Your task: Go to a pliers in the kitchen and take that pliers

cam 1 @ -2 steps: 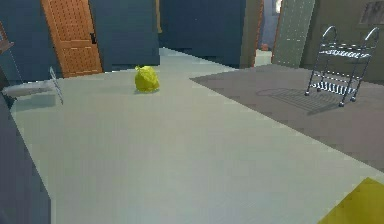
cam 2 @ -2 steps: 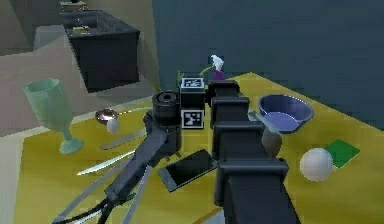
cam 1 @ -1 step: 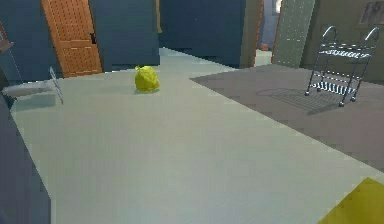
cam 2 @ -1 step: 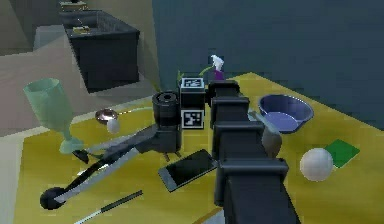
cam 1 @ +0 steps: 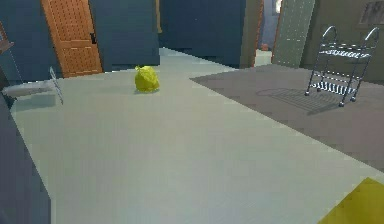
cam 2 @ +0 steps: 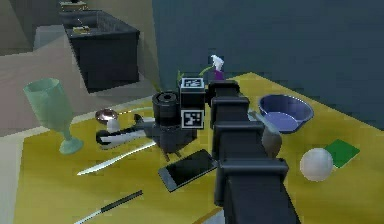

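Observation:
In the arm side view my arm [cam 2: 245, 150] reaches out over a yellow table [cam 2: 40, 185]. The gripper [cam 2: 113, 133] points toward the view's left, its dark body beside two white marker squares [cam 2: 192, 112]. A small grey and brown blob [cam 2: 103, 117] lies on the table right at the fingers; its shape does not tell me that it is a pliers. I cannot tell whether the gripper holds anything.
The table carries a pale green goblet [cam 2: 48, 105], a knife [cam 2: 115, 160], a second blade [cam 2: 108, 207], a phone [cam 2: 186, 169], a blue bowl [cam 2: 284, 108], a white ball [cam 2: 317, 163] and a green card [cam 2: 341, 152]. Ahead are open floor, a yellow lump [cam 1: 147, 79], a wooden door [cam 1: 72, 35] and a wire rack [cam 1: 342, 62].

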Robot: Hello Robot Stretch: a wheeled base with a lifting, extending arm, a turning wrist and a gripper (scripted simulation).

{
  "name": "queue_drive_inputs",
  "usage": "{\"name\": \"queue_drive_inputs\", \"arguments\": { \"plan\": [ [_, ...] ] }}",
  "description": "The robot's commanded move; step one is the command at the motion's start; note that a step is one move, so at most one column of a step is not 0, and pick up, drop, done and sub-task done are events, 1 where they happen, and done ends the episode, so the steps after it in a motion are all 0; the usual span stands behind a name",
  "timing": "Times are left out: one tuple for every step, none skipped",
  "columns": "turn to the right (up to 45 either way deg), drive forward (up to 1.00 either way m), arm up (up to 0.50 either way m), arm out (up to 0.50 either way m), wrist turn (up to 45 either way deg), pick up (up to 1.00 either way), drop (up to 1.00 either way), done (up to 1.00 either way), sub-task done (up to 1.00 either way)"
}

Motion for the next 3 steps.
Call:
{"name": "queue_drive_inputs", "arguments": {
  "plan": [
    [0.0,0.00,0.00,0.00,30.0,0.00,0.00,0.00,0.00],
    [0.0,0.00,-0.16,0.00,0.0,0.00,0.00,0.00,0.00],
    [0.0,0.00,0.00,0.00,0.0,1.00,0.00,0.00,0.00]
  ]
}}
